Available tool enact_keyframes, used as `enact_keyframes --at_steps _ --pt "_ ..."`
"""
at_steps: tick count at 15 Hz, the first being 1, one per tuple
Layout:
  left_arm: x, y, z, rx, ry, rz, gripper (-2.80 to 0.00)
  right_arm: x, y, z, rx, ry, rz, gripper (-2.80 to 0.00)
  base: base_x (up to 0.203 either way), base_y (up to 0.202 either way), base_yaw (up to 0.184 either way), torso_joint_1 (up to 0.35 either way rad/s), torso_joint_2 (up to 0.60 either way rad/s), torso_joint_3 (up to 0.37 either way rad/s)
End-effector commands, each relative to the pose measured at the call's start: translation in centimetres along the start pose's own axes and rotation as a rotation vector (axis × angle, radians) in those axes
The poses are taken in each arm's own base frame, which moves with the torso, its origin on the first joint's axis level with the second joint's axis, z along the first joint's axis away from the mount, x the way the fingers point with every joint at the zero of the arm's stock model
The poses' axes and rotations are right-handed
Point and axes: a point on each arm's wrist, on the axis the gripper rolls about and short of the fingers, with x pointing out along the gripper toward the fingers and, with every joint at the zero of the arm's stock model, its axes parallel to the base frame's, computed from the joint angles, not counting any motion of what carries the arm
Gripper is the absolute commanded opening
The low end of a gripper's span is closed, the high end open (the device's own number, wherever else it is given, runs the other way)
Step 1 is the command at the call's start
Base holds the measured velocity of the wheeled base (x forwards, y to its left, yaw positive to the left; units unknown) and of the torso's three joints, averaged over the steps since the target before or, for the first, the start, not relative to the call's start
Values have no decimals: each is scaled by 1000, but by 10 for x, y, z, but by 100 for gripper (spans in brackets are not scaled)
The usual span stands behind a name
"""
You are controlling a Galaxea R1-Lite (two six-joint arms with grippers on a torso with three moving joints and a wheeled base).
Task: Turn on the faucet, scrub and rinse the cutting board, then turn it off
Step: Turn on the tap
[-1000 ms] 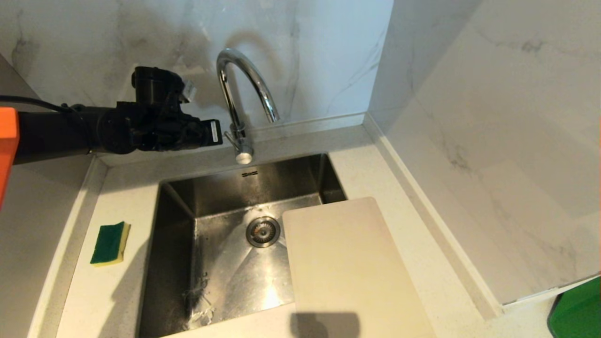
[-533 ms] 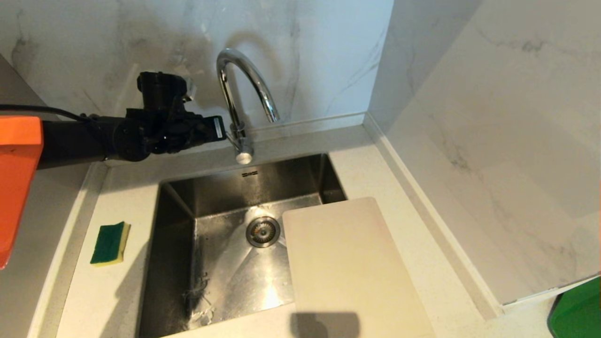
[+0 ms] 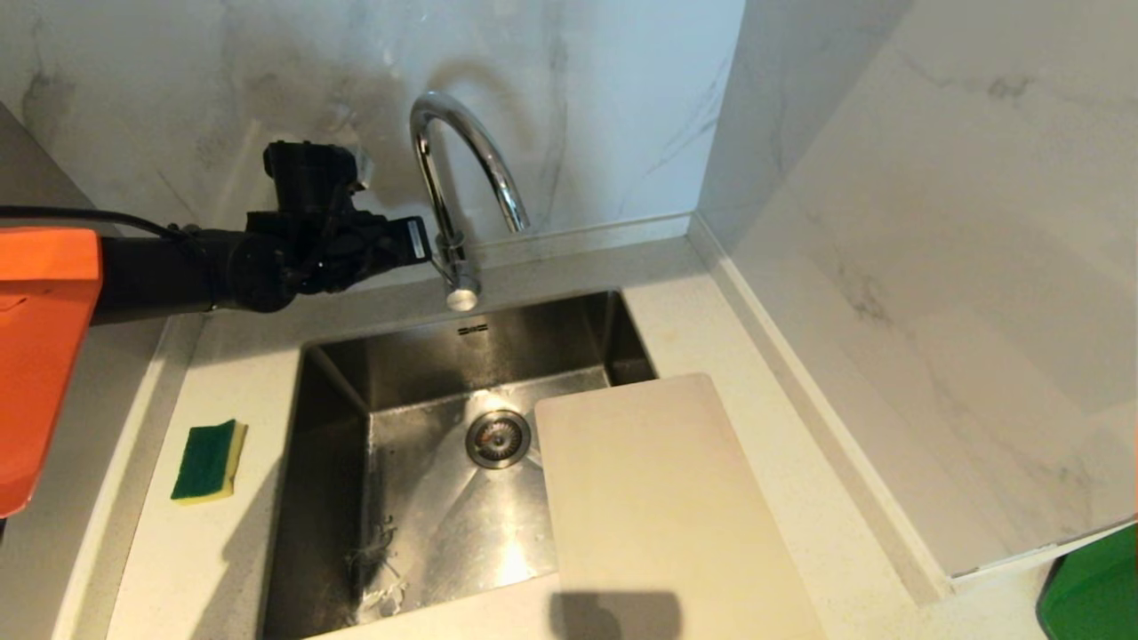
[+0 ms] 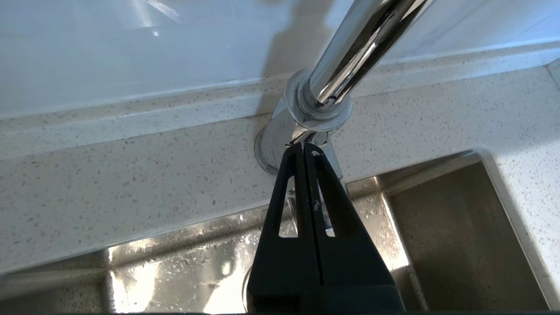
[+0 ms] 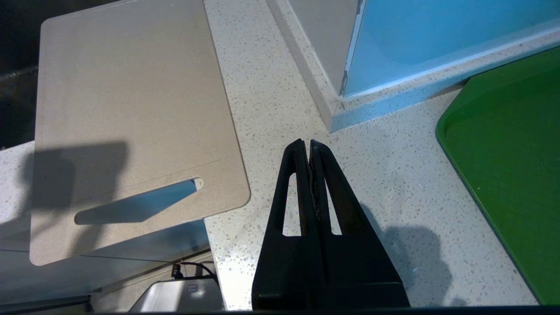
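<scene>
Left gripper [image 3: 427,244], black with its two fingers pressed together and holding nothing, reaches across the back counter from the 9 o'clock side of the head view. Its tips meet the low stem of the faucet [image 3: 449,191], at the small lever knob [image 3: 437,259]. From the left wrist view, the joined fingertips [image 4: 304,148] sit right against the chrome collar at the faucet's base, though whether they truly press on it cannot be told. No water runs from the spout.

The faucet is a tall chrome gooseneck standing at 12 o'clock of the steel sink [image 3: 418,498], its arch curving over the basin. A round drain [image 3: 498,438] lies in the sink floor.

The cutting board [image 3: 662,516], a large cream-white rectangle with rounded corners, lies flat at about 5 o'clock in the head view, resting partly over the sink's right side and partly on the speckled countertop [image 3: 222,373]. The right wrist view shows its slot handle [image 5: 135,205] near one short edge.

A green-and-yellow sponge [image 3: 209,460] rests on the counter at 9 o'clock of the sink, well apart from the board.

Right gripper [image 5: 309,146] hovers above bare counter beside the board, fingers closed flat on each other and empty, with a green tray [image 5: 512,175] nearby.
</scene>
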Motion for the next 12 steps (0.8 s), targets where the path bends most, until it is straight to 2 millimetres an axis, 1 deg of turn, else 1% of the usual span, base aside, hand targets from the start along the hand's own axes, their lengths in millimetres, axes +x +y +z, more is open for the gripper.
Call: enact_keyframes --at_steps 1,5,8,12 --pt "2 -1 -2 -8 -4 -3 -280 0 0 0 1 0 0 -280 0 0 0 0 0 0" --pt "4 -5 -6 -69 -2 -18 -280 0 0 0 1 0 0 -280 0 0 0 0 0 0" --pt "9 -4 -15 -88 23 -14 -280 0 0 0 1 0 0 -280 0 0 0 0 0 0" --pt "2 -8 -10 -126 26 -24 -280 0 0 0 1 0 0 -280 0 0 0 0 0 0"
